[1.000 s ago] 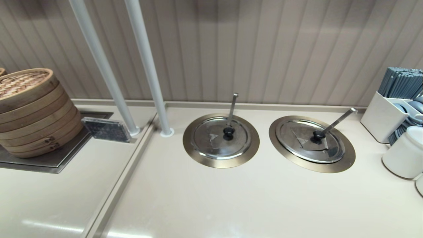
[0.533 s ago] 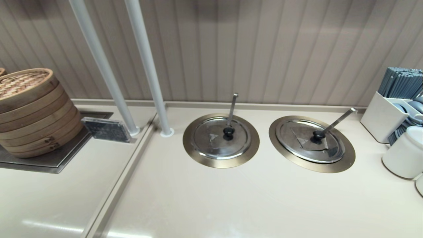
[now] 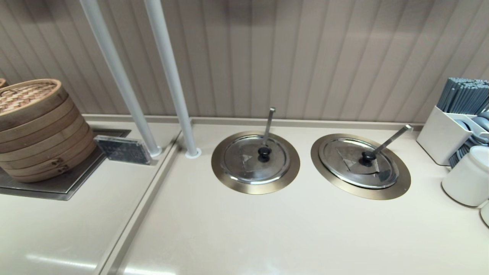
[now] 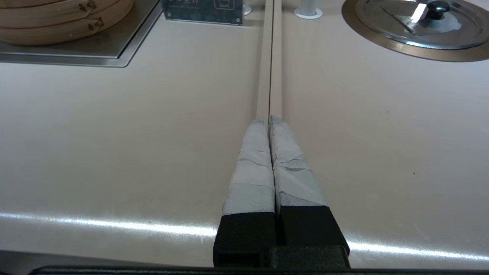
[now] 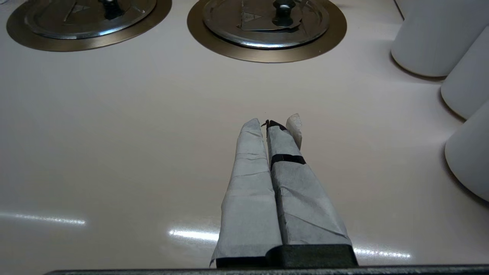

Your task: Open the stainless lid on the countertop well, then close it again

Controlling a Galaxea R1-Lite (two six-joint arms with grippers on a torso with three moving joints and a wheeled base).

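Note:
The stainless lid lies shut on the countertop well, inside the bronze-tinted flange at centre right. It has a black knob, and a ladle handle slants out to the right. In the right wrist view the same lid lies far ahead of my right gripper, which is shut and empty, low over bare counter. My left gripper is also shut and empty, over the counter seam. Neither gripper shows in the head view.
The twin lid with a near-upright ladle handle sits left of it. White cups and a white holder of grey chopsticks crowd the right edge. Bamboo steamers, a small sign and two white poles stand at left.

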